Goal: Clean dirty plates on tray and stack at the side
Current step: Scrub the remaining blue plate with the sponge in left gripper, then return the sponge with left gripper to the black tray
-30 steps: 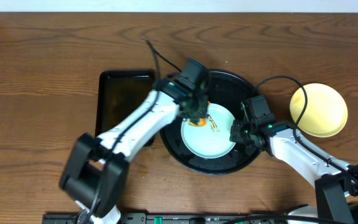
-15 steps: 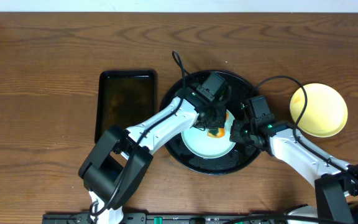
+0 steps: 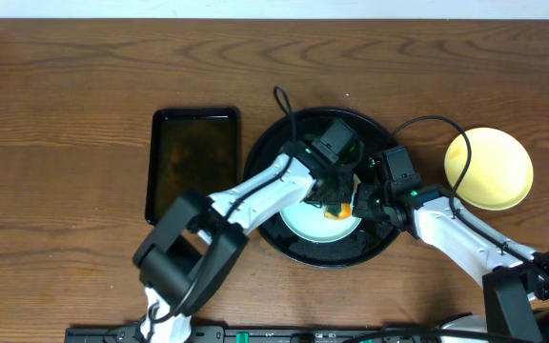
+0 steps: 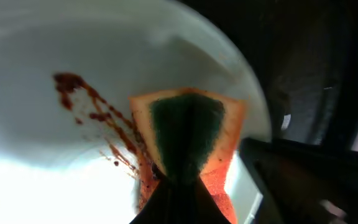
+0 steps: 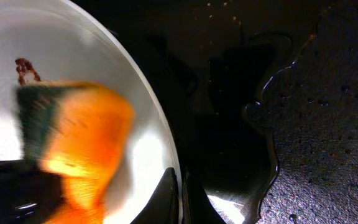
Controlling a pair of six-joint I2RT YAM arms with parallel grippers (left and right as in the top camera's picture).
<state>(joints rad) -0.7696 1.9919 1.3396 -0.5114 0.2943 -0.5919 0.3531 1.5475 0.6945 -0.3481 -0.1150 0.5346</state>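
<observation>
A pale mint-white plate (image 3: 311,221) with brown sauce smears (image 4: 82,102) lies in the round black tray (image 3: 289,250). My left gripper (image 3: 336,202) is shut on an orange sponge with a green pad (image 4: 188,134) and presses it on the plate's right part, beside the smears. My right gripper (image 3: 362,202) is shut on the plate's right rim (image 5: 160,134), with one finger on each side of the rim. The sponge shows blurred in the right wrist view (image 5: 79,143). A pale yellow plate (image 3: 489,169) lies on the bare wood to the right of the tray. A second mint-white plate is not visible.
A smaller rectangular black tray (image 3: 193,162) lies left of the round tray. The round tray's floor (image 5: 303,93) is wet, with a puddle near the plate. The arms' cables loop over the tray's far side.
My left gripper has moved the sponge from the plate's upper left across to its right edge, close to the right gripper. The right gripper and plate have stayed put.
</observation>
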